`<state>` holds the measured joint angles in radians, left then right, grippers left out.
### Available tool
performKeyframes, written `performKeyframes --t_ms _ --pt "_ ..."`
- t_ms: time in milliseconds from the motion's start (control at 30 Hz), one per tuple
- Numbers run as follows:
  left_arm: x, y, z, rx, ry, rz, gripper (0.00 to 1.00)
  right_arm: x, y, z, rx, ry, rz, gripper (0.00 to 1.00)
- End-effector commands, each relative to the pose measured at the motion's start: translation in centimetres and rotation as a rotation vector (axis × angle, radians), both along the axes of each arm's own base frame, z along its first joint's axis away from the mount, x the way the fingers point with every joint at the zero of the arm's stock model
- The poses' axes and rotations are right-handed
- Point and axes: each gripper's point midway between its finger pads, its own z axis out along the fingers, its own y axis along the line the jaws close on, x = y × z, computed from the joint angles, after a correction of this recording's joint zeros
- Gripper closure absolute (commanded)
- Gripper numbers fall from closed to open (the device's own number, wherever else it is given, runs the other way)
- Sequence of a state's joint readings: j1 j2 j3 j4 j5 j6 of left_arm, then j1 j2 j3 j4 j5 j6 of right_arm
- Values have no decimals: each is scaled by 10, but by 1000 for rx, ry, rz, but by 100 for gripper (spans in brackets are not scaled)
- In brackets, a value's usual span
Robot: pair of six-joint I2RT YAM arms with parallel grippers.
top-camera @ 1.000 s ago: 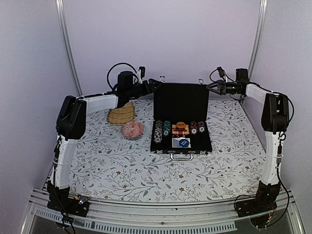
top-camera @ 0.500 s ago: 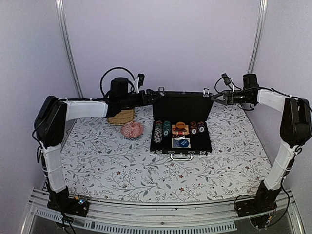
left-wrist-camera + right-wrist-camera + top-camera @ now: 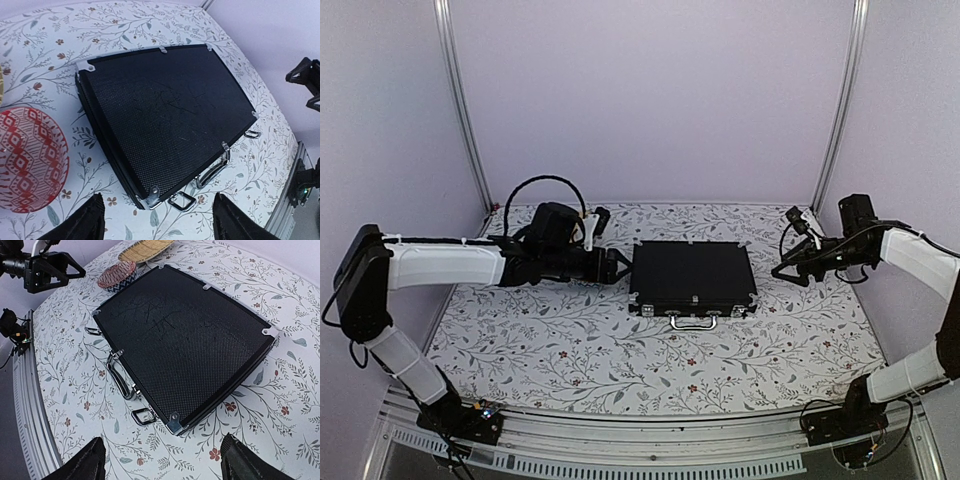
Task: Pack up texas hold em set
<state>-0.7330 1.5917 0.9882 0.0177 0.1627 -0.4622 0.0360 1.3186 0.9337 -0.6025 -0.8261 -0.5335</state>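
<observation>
The black briefcase (image 3: 692, 275) lies flat in the middle of the table with its lid shut; its silver handle (image 3: 692, 322) faces the near edge. Chips, discs and cards are hidden inside. My left gripper (image 3: 615, 268) is open and empty, just left of the case. My right gripper (image 3: 782, 270) is open and empty, a little right of it. In the left wrist view the case (image 3: 165, 110) fills the middle beyond my gripper (image 3: 160, 225), and a latch loop (image 3: 182, 200) lies out on the table. In the right wrist view my gripper (image 3: 165, 470) faces the case's near right corner (image 3: 175, 422).
A red-and-white patterned bowl (image 3: 27, 160) sits left of the case, also showing in the right wrist view (image 3: 116, 275). A tan slatted mat (image 3: 147, 250) lies behind it. My left arm hides both in the top view. The flowered tablecloth (image 3: 620, 370) covers the table.
The lid, upright a second ago, has come down and the case is shut. Both grippers moved from the lid's top corners down and forward to either side of the case.
</observation>
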Motion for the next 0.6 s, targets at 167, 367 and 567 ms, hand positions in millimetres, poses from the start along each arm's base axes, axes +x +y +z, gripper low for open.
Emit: performKeyframes --t_ms 167,367,567 --pt "13 -30 16 47 -73 -42 29 14 -11 -24 -115 -29 -17 23" --pt "26 -76 17 26 -65 -124 28 21 -1 -37 -190 -39 -4 28" --pt "26 -118 -10 3 9 -207 39 12 26 -50 -277 -60 69 37"
